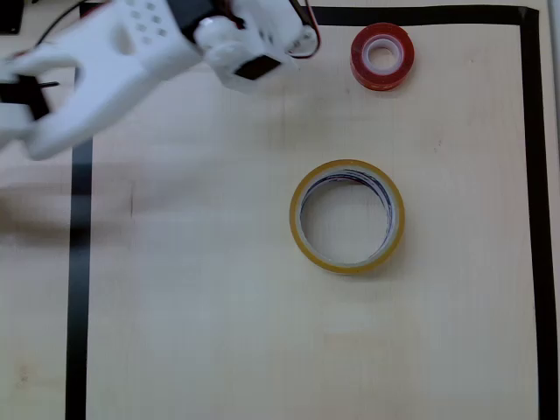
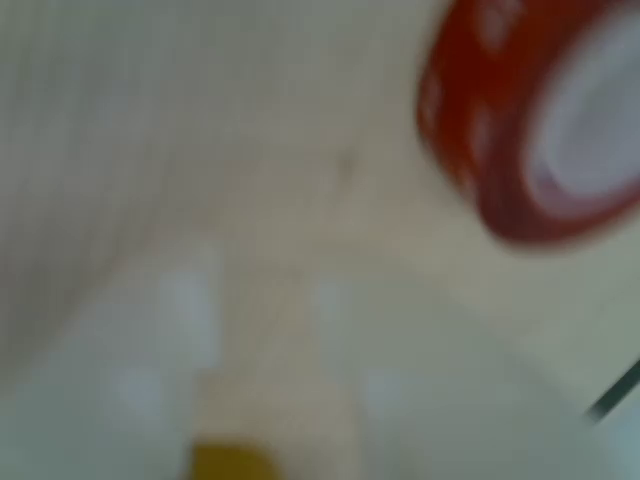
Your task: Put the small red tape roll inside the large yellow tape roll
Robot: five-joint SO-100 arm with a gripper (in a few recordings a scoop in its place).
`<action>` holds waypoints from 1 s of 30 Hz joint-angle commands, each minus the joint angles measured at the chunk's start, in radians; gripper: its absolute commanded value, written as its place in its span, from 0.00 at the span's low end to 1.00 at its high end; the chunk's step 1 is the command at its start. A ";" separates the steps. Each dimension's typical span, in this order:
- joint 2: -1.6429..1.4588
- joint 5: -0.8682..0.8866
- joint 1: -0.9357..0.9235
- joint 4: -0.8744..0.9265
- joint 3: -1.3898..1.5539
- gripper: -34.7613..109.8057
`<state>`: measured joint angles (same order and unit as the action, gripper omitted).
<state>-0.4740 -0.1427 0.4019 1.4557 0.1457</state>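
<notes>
The red roll (image 1: 381, 56) sits at one o'clock from the yellow ring (image 1: 347, 216); claw (image 2: 265, 390) looks nearly closed, and a skewed approach might nudge the roll away.

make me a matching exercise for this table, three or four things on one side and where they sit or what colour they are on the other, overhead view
Things:
1. small red tape roll
2. large yellow tape roll
3. robot arm
4. black tape border

Descriptions:
a. white, reaching in from the upper left
b. lies near the middle, hole empty
c. lies near the top edge
d. frames the work area

Pairs: 1-c, 2-b, 3-a, 4-d
</notes>
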 commanded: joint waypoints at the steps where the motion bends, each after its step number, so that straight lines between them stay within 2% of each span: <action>1: -0.035 0.002 0.002 0.002 -0.233 0.32; 5: 0.028 0.002 -0.026 -0.014 -0.278 0.37; 10: 0.094 0.003 -0.031 -0.037 -0.330 0.38; 12: 0.141 0.055 -0.029 -0.061 -0.388 0.38; 20: 0.173 0.098 -0.014 -0.196 -0.331 0.39; 28: 0.219 0.103 -0.018 -0.204 -0.298 0.40; 30: 0.222 0.103 -0.020 -0.206 -0.298 0.37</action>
<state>-0.1902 -0.0568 0.3758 1.2732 -0.1212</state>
